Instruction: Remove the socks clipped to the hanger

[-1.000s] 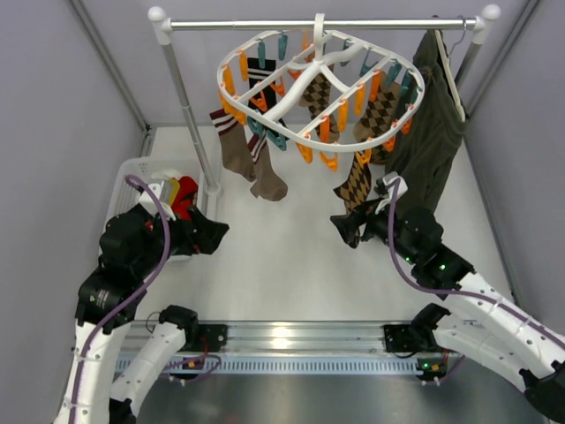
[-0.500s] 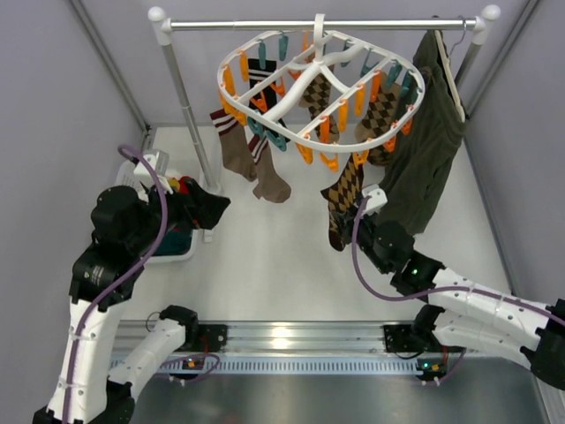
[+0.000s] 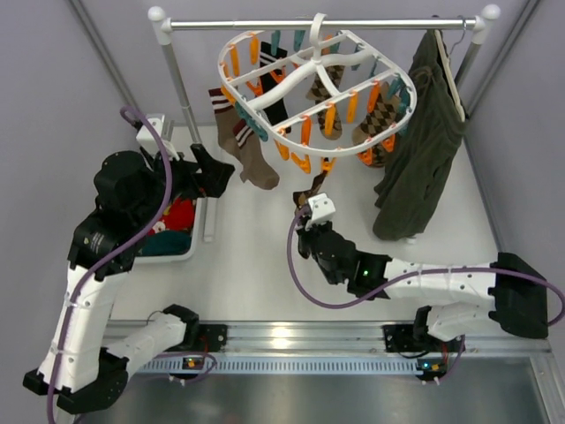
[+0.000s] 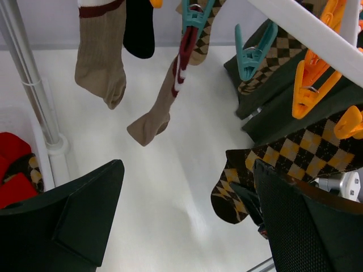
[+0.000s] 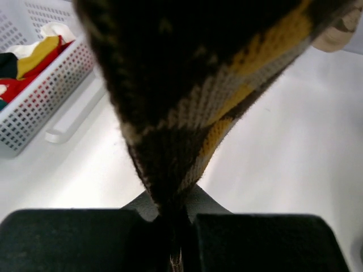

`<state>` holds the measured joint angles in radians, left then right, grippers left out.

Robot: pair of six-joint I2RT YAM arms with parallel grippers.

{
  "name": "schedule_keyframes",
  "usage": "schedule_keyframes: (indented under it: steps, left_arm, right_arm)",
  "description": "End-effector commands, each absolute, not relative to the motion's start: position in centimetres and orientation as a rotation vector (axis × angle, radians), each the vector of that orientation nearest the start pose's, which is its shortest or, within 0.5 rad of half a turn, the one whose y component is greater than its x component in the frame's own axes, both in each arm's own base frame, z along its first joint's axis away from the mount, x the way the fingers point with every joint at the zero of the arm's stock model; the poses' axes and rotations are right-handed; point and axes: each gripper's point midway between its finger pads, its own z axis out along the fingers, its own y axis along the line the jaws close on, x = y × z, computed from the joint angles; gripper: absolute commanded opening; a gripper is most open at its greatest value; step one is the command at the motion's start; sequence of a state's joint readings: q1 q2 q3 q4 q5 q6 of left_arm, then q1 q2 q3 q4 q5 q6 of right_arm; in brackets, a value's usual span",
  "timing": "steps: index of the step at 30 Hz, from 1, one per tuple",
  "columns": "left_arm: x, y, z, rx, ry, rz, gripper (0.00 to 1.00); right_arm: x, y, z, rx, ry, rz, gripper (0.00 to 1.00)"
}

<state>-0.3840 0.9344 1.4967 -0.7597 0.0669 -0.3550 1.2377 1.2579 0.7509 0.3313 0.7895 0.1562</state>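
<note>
R gripper (image 5: 176, 224) pinching argyle sock (image 5: 187, 96).
Soft, light, stretchy I think; toe hold above jaws ok. L gripper (image 4: 187, 167) spread.

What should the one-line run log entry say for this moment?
right fingers: shut on argyle sock hanging from hanger | left fingers: open, empty | hanger: tilted, other socks clipped | basket: holds clothing

Light bright, even and diffuse around the hanger (image 3: 313, 71); I see only faint, soft shadows on the white counter (image 3: 256, 256) below it. Glare streak on the metal rail (image 3: 282, 340), nearer me than the hanger. Right wrist view: argyle sock (image 5: 187, 85) against the lens, heavily blurred; basket (image 5: 34, 107) behind it soft. Left wrist view sharp.
</note>
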Motion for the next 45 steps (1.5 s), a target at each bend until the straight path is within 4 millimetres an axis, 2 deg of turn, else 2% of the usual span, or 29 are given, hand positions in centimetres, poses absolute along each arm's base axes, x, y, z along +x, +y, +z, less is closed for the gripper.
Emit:
schedule_keyframes:
  steps: [1, 2, 3, 4, 5, 6, 7, 8, 9, 10, 11, 12, 13, 14, 16, 23, 28, 33, 39, 40, 42, 45]
  left_arm:
    - [25.2, -12.0, 45.6, 0.067, 1.694, -0.492, 0.99]
    - [25.7, -12.8, 45.5, 0.091, 1.706, -0.482, 0.99]
    - [26.1, -13.2, 45.5, 0.097, 1.709, -0.464, 0.99]
    - [26.0, -13.7, 46.7, 0.123, 1.685, -0.474, 0.99]
    - [26.1, -15.5, 46.5, 0.173, 1.698, -0.494, 0.99]
    - [26.0, -16.0, 46.8, 0.191, 1.691, -0.488, 0.99]
    - [26.1, -15.7, 47.9, 0.164, 1.667, -0.451, 0.99]
    - [25.4, -17.4, 48.0, 0.212, 1.663, -0.47, 0.98]
    - [25.8, -18.3, 47.7, 0.23, 1.672, -0.446, 0.98]
    - [25.9, -18.3, 48.3, 0.226, 1.657, -0.397, 0.97]
    - [25.0, -20.0, 48.5, 0.268, 1.65, -0.404, 0.97]
    - [25.3, -21.4, 47.9, 0.306, 1.663, -0.356, 0.96]
    - [25.2, -21.4, 48.4, 0.28, 1.65, -0.317, 0.97]
    - [24.2, -22.8, 48.4, 0.316, 1.646, -0.331, 0.97]
    - [24.6, -23.6, 48.3, 0.3, 1.653, -0.315, 0.96]
    - [25.5, -22.9, 48.0, 0.219, 1.632, -0.262, 0.88]
    - [25.7, -23.7, 47.6, 0.241, 1.618, -0.267, 0.77]
    - [26.1, -24.3, 47.3, 0.253, 1.622, -0.253, 0.75]
    - [26.4, -24.4, 47.4, 0.24, 1.607, -0.245, 0.69]
    - [26.6, -24.6, 47.3, 0.241, 1.609, -0.24, 0.62]
    - [26.7, -24.7, 47.1, 0.241, 1.613, -0.232, 0.57]
    - [26.9, -24.7, 46.7, 0.229, 1.619, -0.215, 0.44]
  right_arm:
    - [23.6, 33.6, 25.8, -0.261, 1.616, 0.391, 0.0]
    - [23.7, 34.2, 25.1, -0.279, 1.629, 0.371, 0.0]
    - [23.9, 34.6, 25.8, -0.259, 1.629, 0.37, 0.0]
    - [24.0, 34.9, 25.7, -0.259, 1.637, 0.359, 0.0]
    - [24.1, 35.3, 25.0, -0.276, 1.652, 0.335, 0.0]
    - [24.2, 35.6, 25.6, -0.258, 1.649, 0.341, 0.0]
    - [24.3, 35.8, 25.5, -0.257, 1.651, 0.341, 0.0]
    - [24.4, 36.1, 25.4, -0.259, 1.653, 0.337, 0.0]
    - [24.5, 36.3, 25.9, -0.247, 1.651, 0.342, 0.0]
    - [24.5, 36.5, 26.0, -0.252, 1.654, 0.339, 0.0]
    - [24.6, 36.6, 25.6, -0.264, 1.665, 0.323, 0.0]
    - [24.7, 37.0, 26.0, -0.254, 1.663, 0.333, 0.0]
    - [24.7, 37.1, 26.1, -0.255, 1.664, 0.337, 0.0]
    - [24.7, 37.2, 26.1, -0.253, 1.665, 0.34, 0.0]
    - [24.5, 37.4, 26.3, -0.244, 1.668, 0.365, 0.0]
    - [24.1, 37.6, 26.1, -0.261, 1.68, 0.402, 0.0]
    - [24.0, 38.0, 26.0, -0.267, 1.687, 0.412, 0.0]
    - [23.9, 38.4, 25.9, -0.272, 1.694, 0.424, 0.0]
    - [23.6, 38.5, 25.9, -0.288, 1.694, 0.427, 0.0]
    - [23.6, 38.5, 26.0, -0.284, 1.693, 0.429, 0.0]
    - [23.5, 38.6, 25.9, -0.286, 1.694, 0.432, 0.0]
    - [23.3, 38.6, 25.8, -0.292, 1.696, 0.433, 0.0]
